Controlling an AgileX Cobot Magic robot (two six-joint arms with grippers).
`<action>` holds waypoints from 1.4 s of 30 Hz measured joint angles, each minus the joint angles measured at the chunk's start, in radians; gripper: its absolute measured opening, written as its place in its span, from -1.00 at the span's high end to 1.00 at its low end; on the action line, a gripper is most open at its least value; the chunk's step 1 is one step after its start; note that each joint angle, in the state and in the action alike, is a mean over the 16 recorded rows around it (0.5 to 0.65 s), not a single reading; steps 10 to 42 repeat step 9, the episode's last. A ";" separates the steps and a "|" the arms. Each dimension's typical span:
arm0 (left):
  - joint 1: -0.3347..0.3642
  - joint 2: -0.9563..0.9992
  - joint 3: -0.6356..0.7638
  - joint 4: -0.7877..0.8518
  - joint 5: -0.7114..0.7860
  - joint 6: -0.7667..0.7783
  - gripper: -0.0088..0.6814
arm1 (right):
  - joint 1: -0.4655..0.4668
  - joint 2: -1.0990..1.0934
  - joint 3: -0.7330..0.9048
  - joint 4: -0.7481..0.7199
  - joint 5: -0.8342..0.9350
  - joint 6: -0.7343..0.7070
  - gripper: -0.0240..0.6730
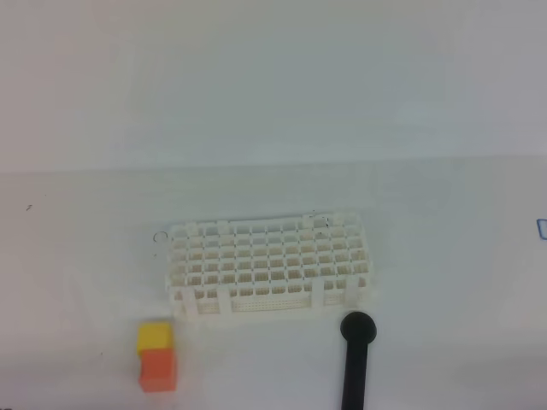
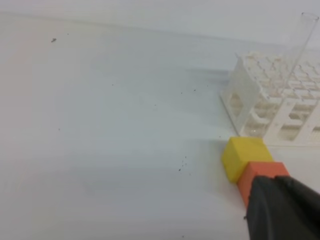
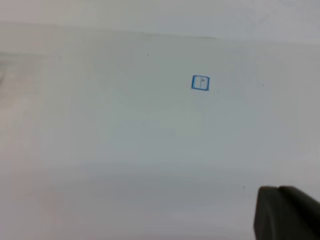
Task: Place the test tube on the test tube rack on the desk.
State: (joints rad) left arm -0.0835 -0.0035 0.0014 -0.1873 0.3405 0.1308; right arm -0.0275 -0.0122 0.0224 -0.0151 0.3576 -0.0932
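flanking rack (image 1: 269, 266): blocks (image 1: 157, 356), black stick (image 1: 356, 359)

rack (image 1: 269, 266): 1 | test tube (image 2: 300, 47): 1 | yellow-and-orange block stack (image 1: 157, 355): 1 | black stick (image 1: 355, 359): 1

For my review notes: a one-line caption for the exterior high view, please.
White test tube rack on the desk, a yellow-and-orange block stack at its front left, a black round-headed stick at its front right.

**Both claws shut, barely in view**

The left claw (image 2: 282, 207) shows only as a dark tip at the lower right corner of its wrist view, jaws closed together. The right claw (image 3: 287, 212) shows likewise at the lower right corner of its own view, closed. The high view shows neither arm.
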 joint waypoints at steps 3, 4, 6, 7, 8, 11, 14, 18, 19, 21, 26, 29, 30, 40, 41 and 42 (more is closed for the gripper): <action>0.000 0.000 0.000 0.000 0.000 0.000 0.98 | 0.000 0.000 0.000 0.000 0.000 0.000 0.94; 0.000 0.000 0.000 0.000 0.000 0.000 0.98 | 0.000 0.000 0.000 0.000 0.000 0.000 0.94; 0.000 0.000 0.000 0.000 0.000 0.000 0.98 | 0.000 0.000 0.000 0.000 0.000 0.000 0.94; 0.000 0.000 0.000 0.000 0.000 0.000 0.98 | 0.000 0.000 0.000 0.000 0.000 0.000 0.94; 0.000 0.000 0.000 0.000 0.000 0.000 0.98 | 0.000 0.000 0.000 0.000 0.000 0.000 0.94; 0.000 0.000 0.000 0.000 0.000 0.000 0.98 | 0.000 0.000 0.000 0.000 0.000 0.000 0.94; 0.000 0.000 0.000 0.000 0.000 0.000 0.98 | 0.000 0.000 0.000 0.000 0.000 0.000 0.94; 0.000 0.000 0.000 0.000 0.000 0.000 0.98 | 0.000 0.000 0.000 0.000 0.000 0.000 0.94; 0.000 0.000 0.000 0.000 0.000 0.000 0.98 | 0.000 0.000 0.000 0.000 0.000 0.000 0.94; 0.000 0.000 0.000 0.000 0.000 0.000 0.98 | 0.000 0.000 0.000 0.000 0.000 0.000 0.94; 0.000 0.000 0.000 0.000 0.000 0.000 0.98 | 0.000 0.000 0.000 0.000 0.000 0.000 0.94; 0.000 0.000 0.000 0.000 0.000 0.000 0.98 | 0.000 0.000 0.000 0.000 0.000 0.000 0.94; 0.000 0.000 0.000 0.000 0.000 0.000 0.98 | 0.000 0.000 0.000 0.000 0.000 0.000 0.94; 0.000 0.000 0.000 0.000 0.000 0.000 0.98 | 0.000 0.000 0.000 0.000 0.000 0.000 0.94; 0.000 0.000 0.000 0.000 0.000 0.000 0.98 | 0.000 0.000 0.000 0.000 0.000 0.000 0.94; 0.000 0.000 0.000 0.000 0.000 0.000 0.98 | 0.000 0.000 0.000 0.000 0.000 0.000 0.94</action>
